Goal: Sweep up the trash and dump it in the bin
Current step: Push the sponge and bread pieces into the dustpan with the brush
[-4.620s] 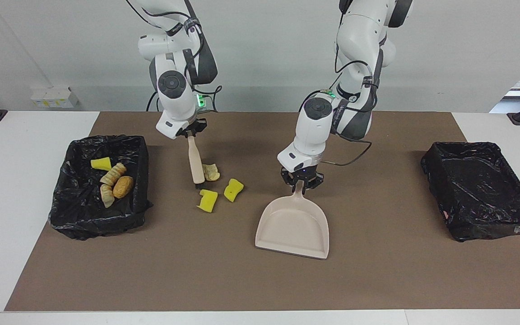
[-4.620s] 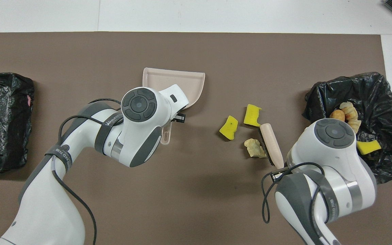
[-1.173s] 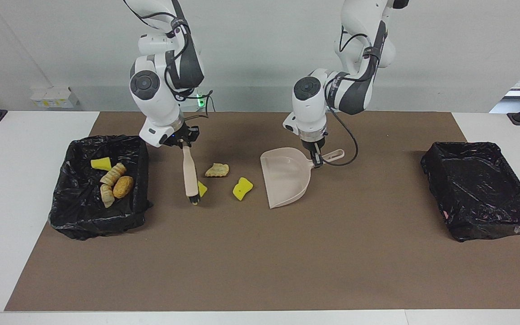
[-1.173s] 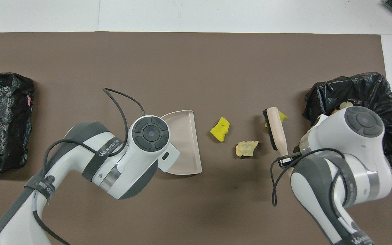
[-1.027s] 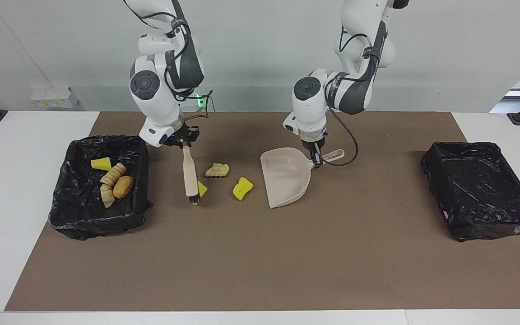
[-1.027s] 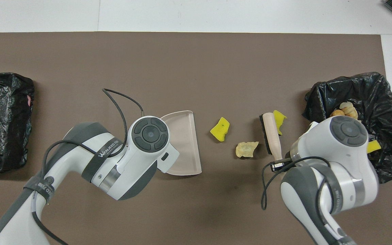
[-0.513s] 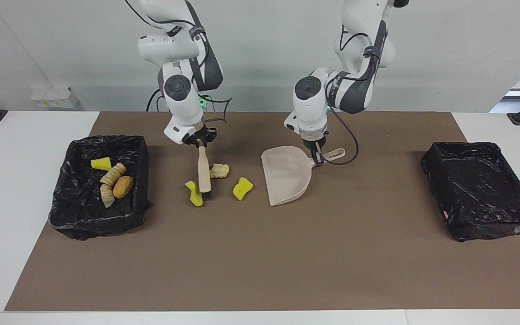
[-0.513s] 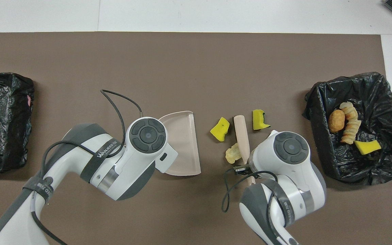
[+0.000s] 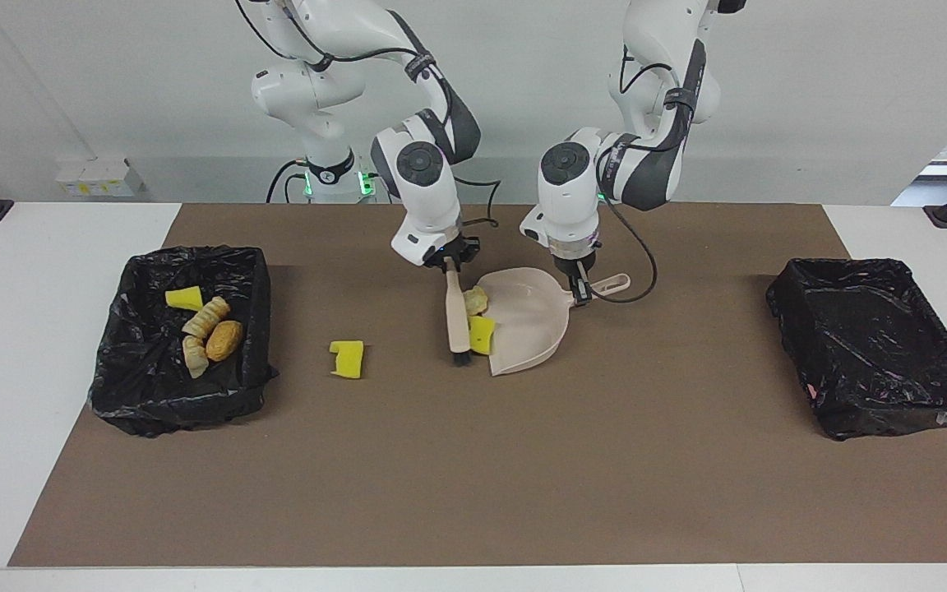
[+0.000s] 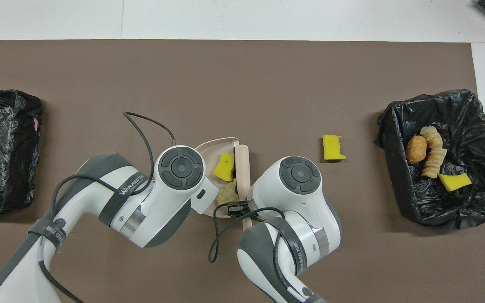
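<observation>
While the left gripper [image 9: 579,289] clamps the dustpan [image 9: 527,325] handle, mouth to the sweep, the right gripper [image 9: 450,263], closed on the brush [image 9: 457,316], pens two scraps at the pan's lip; one yellow sponge chunk [image 9: 347,359] lies mid-mat toward the filled bin [image 9: 124,395]; four scraps inside it

Smooth matt beige plastic dustpan [image 9: 527,329], porous yellow sponge chunk [image 9: 347,359], crinkled glossy black plastic bin liner [image 9: 876,345], matt brown table mat [image 9: 473,477]
</observation>
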Action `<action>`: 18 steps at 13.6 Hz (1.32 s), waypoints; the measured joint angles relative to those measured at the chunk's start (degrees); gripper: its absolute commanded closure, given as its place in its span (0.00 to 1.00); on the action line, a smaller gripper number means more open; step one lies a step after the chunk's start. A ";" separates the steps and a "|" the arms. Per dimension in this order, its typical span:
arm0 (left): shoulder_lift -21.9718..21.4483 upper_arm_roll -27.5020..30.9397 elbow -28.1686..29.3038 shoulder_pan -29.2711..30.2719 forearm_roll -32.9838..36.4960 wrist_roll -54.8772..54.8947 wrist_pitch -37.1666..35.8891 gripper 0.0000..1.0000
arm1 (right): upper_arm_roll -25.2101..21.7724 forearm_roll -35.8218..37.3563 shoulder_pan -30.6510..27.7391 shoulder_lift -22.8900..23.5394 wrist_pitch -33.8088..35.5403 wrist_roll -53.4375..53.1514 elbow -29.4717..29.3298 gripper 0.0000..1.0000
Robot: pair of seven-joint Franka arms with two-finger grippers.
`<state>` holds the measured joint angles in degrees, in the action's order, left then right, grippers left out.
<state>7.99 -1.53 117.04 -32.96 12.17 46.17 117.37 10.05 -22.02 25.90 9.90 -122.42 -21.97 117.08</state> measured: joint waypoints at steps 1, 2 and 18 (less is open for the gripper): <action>-0.04 0.00 0.13 0.04 -0.01 0.00 0.08 1.00 | -0.12 -0.91 -0.27 -0.10 1.30 0.00 -1.31 1.00; -0.08 0.00 0.23 0.09 -0.01 0.00 0.12 1.00 | -0.26 -1.14 -1.01 -0.55 3.82 0.00 -2.41 1.00; -0.27 0.38 0.89 1.24 -4.81 -0.54 2.53 1.00 | -1.10 33.65 -20.27 -5.52 10.69 6.77 5.92 1.00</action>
<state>7.72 -1.15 117.94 -31.72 7.36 45.63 119.90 8.95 11.64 5.63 4.38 -111.73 -15.20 123.00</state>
